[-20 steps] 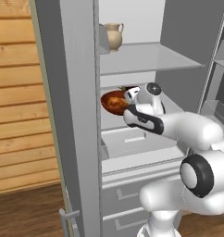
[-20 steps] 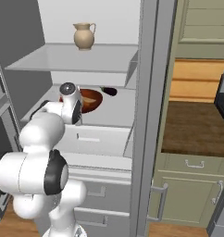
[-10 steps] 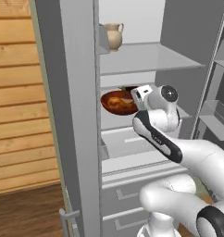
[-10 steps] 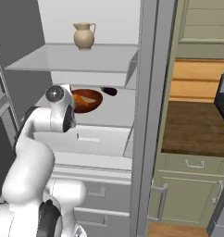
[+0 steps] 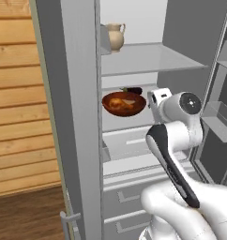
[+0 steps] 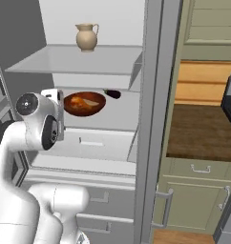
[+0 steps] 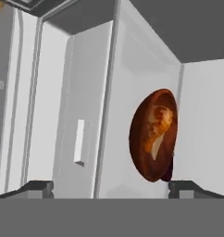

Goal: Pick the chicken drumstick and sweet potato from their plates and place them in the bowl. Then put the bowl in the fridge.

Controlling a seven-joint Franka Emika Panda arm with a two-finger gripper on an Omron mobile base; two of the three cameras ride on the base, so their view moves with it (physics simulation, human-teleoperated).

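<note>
On the fridge [image 5: 78, 117] shelf the bowl [image 5: 124, 103] sits with food seemingly inside. The gripper [image 7: 111, 187] stands wide open, holding nothing; next, pull clear.

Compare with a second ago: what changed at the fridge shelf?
The end effector has let go of the bowl and drawn back from it, jaws now wide open; the arm swung back off the shelf. The bowl sits on the fridge shelf with the food inside. The jug above and the dark item behind the bowl stayed put.
</note>
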